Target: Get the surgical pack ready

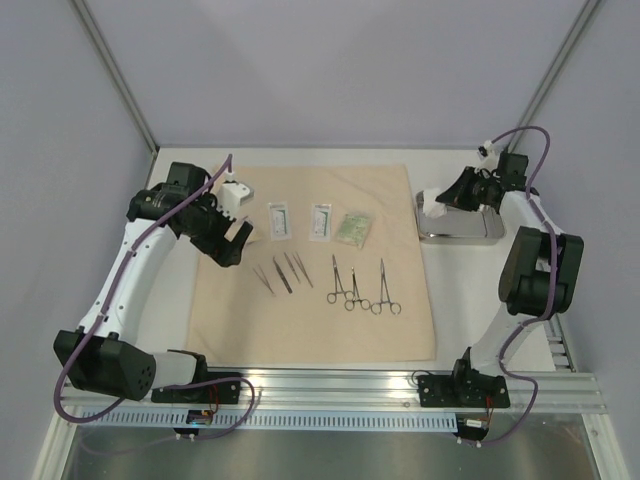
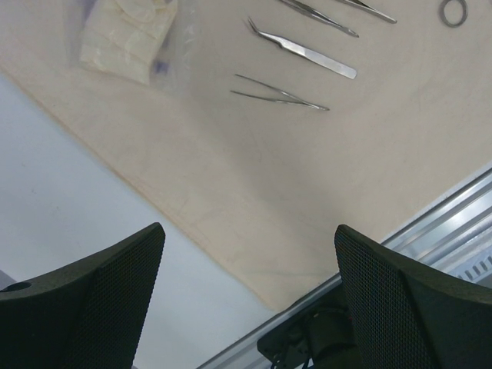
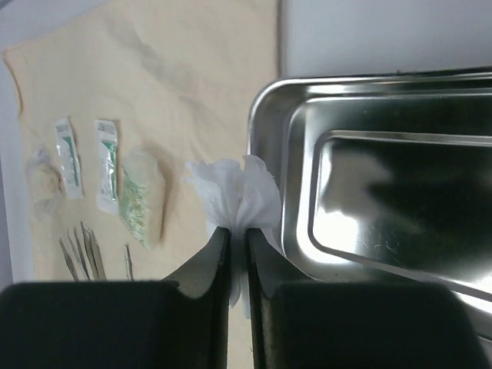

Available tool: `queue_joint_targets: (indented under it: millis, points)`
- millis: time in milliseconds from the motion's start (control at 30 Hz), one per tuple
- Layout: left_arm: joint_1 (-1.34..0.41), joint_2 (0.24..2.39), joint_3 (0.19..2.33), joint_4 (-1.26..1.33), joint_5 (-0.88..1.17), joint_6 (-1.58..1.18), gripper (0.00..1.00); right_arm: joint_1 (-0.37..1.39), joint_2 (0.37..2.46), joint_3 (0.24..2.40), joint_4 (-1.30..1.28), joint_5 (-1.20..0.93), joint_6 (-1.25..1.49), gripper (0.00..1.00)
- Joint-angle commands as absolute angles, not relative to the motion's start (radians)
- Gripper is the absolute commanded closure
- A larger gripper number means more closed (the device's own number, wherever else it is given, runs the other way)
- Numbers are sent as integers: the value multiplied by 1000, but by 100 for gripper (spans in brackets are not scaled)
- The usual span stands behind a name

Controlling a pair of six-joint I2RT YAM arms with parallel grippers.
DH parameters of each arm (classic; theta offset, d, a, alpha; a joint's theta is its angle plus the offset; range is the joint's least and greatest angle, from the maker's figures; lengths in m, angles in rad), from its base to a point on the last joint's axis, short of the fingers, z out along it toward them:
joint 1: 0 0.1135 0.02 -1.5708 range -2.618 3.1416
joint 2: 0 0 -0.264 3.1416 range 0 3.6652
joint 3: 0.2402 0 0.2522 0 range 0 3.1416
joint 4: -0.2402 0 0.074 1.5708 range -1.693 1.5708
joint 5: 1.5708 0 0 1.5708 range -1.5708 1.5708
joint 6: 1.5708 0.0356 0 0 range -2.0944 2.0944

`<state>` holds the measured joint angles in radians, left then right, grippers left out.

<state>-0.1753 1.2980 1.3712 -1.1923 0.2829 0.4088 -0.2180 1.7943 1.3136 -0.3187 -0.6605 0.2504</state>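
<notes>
The tan cloth sheet lies flat on the table, with tweezers, clamps and packets in rows on it. Our right gripper pinches a white gauze wad beside the shiny steel tray; our left gripper gapes wide.

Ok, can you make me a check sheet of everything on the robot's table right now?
Surface: white table, with a tan cloth spread flat on it.
Job's things: four tweezers, three clamps, two white packets and a gauze pack lie on the cloth; the steel tray sits beside the cloth, nothing seen inside.
Clutter: nothing seen.
Grippers: left hand open over the cloth's edge, holding nothing; right hand shut on a white wad at the tray's rim.
Cables: a purple cable runs along each arm, clear of the tools.
Surroundings: plain walls; metal rail at the near edge.
</notes>
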Motion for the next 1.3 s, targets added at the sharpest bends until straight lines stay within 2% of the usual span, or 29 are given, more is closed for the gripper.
queue_joint_targets:
  millis: [0, 400, 867, 1133, 1267]
  points:
    - [-178, 1296, 1355, -1186, 261, 385, 0, -213, 1893, 1410, -497, -710, 126, 100]
    - [-178, 1321, 1350, -1184, 255, 376, 0, -213, 2080, 1500, -460, -730, 130, 99]
    - [-178, 1330, 1356, -1184, 253, 376, 0, -235, 2169, 1531, -324, -756, 242, 98]
    - [-178, 1336, 1359, -1187, 256, 379, 0, -235, 2201, 1543, -291, -723, 268, 90]
    - [-178, 1341, 1365, -1190, 258, 377, 0, -236, 2207, 1552, -295, -712, 267, 78]
